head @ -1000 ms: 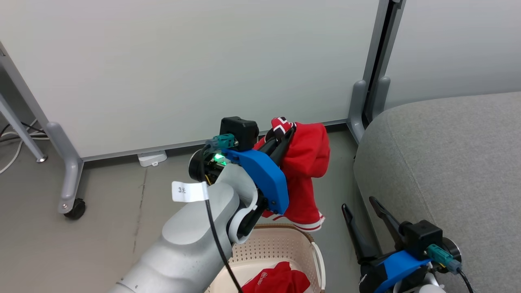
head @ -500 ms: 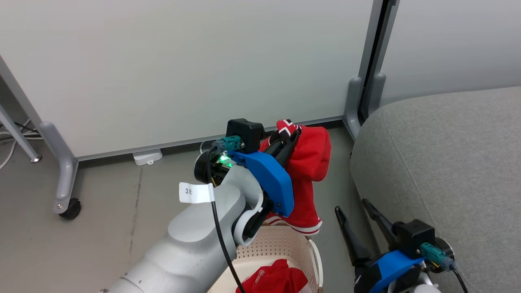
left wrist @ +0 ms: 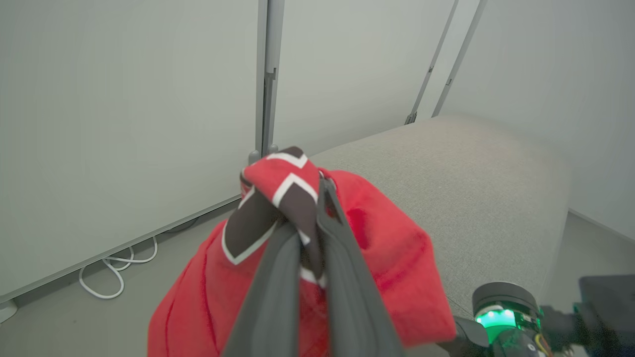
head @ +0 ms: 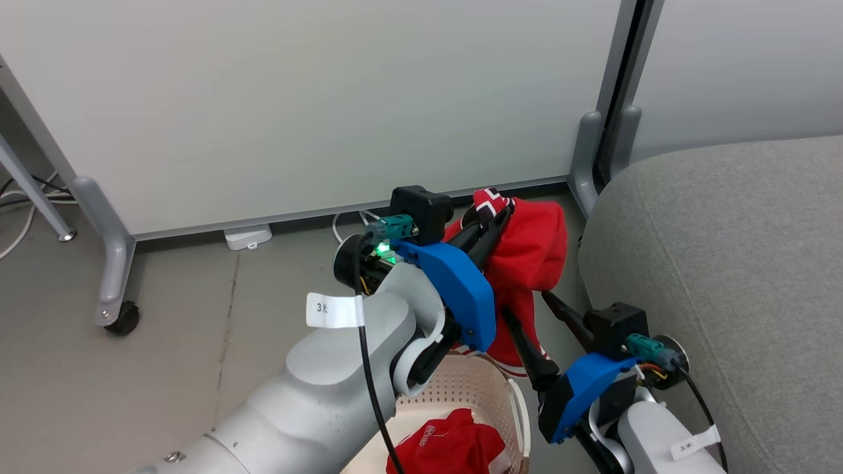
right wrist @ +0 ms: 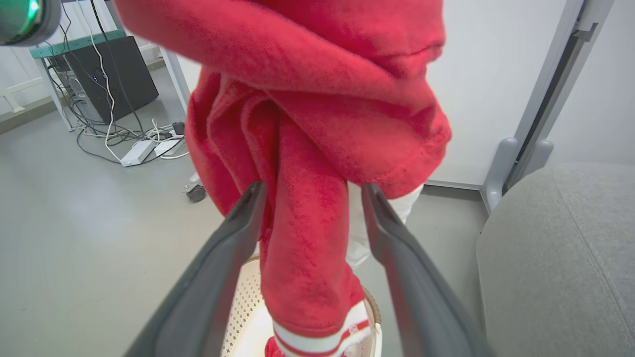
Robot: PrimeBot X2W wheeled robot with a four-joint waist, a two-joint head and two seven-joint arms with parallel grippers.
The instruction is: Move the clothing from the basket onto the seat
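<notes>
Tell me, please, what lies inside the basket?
One crumpled red garment with small white lettering lies in the basket. The left forearm covers the basket's left part, so anything there is hidden.

place: robotics lab or office test space | walls: pale partition panels (head: 296,99) on grey feet with a caster (head: 123,320) | floor: bare grey floor (head: 197,368), loose cables (right wrist: 99,130), power strip (right wrist: 139,151) | kit: computer tower (right wrist: 116,69) under a desk (right wrist: 74,45) | furniture: grey upholstered seat (head: 737,263)
</notes>
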